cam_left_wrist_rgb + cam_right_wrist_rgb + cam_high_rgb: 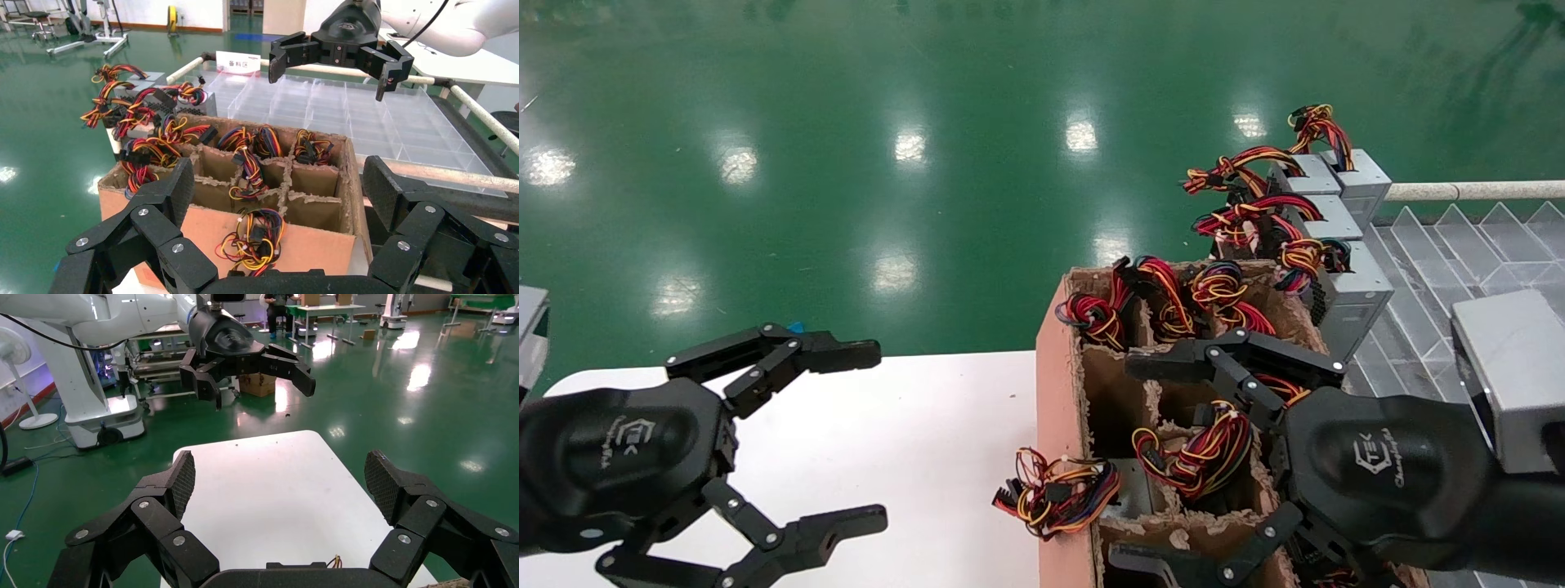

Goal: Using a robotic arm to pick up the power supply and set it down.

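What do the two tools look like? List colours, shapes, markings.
Left tool and right tool: each a rounded glossy black shell bearing a white logo, with two black jointed linkage fingers pinned by silver rivets. Finger pads carry a fine cross-hatched grip texture. Behind the shells, the arms are smooth white, with a black cable.

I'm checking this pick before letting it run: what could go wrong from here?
The open right gripper hovers above the cardboard box, where wire bundles fill some of the cells; its fingers may snag wires or catch a ragged divider rather than grip a power supply. One bundle already spills over the box wall. The left gripper idles open above the white table.
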Motion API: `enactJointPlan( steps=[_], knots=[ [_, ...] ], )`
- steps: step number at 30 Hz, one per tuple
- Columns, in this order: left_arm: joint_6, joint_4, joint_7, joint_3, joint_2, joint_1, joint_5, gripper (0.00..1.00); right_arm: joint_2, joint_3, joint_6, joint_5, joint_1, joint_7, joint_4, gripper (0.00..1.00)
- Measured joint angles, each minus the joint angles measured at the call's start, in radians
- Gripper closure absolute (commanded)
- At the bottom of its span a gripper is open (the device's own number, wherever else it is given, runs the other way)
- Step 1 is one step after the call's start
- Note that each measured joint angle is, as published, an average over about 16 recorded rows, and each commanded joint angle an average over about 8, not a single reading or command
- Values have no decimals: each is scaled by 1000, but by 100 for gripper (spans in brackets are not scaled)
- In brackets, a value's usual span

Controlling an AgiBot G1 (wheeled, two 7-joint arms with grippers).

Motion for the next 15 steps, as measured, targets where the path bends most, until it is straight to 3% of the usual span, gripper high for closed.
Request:
enactJointPlan(
  steps=[15],
  knots=[
    [0,0,0,0,0,0,0,0,0,0,0,0,1,0,-1,0]
  ],
)
